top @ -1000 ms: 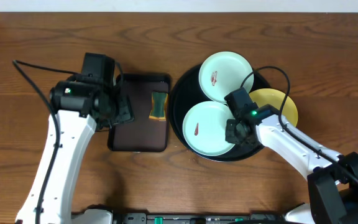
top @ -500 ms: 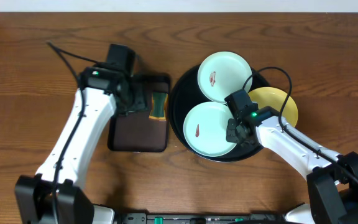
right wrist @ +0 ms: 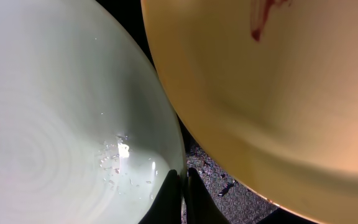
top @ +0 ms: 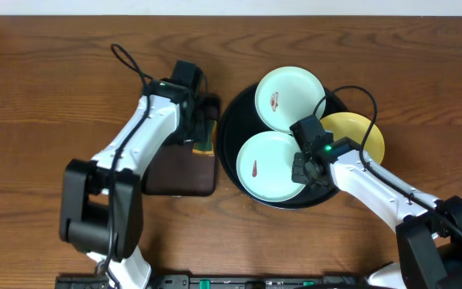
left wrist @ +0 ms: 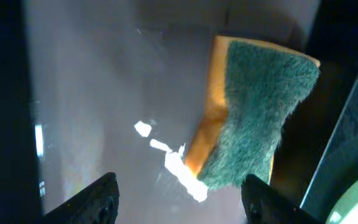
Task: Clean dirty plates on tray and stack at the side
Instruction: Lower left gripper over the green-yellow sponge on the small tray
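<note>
Three smeared plates lie on the black tray (top: pixel 229 120): a near mint plate (top: pixel 267 164), a far mint plate (top: pixel 290 98) and a yellow plate (top: pixel 359 132) at the right. My right gripper (top: pixel 299 170) is shut on the near mint plate's right rim; in the right wrist view its tips (right wrist: pixel 182 180) pinch that rim (right wrist: pixel 55 124) beside the yellow plate (right wrist: pixel 278 93). My left gripper (top: pixel 203 120) is open over a yellow-and-green sponge (top: pixel 206 135). In the left wrist view the sponge (left wrist: pixel 253 118) lies just ahead of the open gripper (left wrist: pixel 180 190).
The sponge rests at the right end of a dark brown rectangular tray (top: pixel 179 172), close to the black tray's left rim. The brown tray's wet surface (left wrist: pixel 92 93) fills the left wrist view. The table around both trays is wood.
My left arm has swung right across the brown tray and now hangs over the sponge. The right arm and the plates have not moved.
</note>
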`<act>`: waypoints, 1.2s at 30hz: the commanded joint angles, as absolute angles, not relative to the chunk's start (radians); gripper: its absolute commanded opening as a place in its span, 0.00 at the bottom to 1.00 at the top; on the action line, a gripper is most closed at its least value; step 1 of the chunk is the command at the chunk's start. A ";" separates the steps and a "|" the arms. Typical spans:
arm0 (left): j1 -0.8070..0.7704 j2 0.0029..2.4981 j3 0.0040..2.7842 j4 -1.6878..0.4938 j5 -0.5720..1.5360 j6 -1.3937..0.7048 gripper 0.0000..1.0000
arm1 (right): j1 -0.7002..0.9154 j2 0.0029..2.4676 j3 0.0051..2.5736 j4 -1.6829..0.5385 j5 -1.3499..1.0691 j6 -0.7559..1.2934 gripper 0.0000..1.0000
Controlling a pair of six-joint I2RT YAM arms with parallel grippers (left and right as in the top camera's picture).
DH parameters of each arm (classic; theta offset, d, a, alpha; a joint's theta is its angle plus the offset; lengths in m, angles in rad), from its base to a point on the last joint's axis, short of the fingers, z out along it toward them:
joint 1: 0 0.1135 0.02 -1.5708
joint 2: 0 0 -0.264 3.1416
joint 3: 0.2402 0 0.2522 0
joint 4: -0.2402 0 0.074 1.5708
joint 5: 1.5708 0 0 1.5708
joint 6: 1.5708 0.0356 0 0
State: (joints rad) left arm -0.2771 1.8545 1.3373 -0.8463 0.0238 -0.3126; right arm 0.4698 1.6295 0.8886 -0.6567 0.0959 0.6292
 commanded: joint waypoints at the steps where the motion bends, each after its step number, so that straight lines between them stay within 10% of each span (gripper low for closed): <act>1: -0.288 1.882 1.332 -0.823 0.068 -0.268 0.65 | 0.480 1.630 0.878 -0.650 0.115 0.643 0.01; 36: -0.319 1.903 1.335 -0.733 0.122 -0.266 0.64 | 0.480 1.630 0.878 -0.650 0.115 0.643 0.05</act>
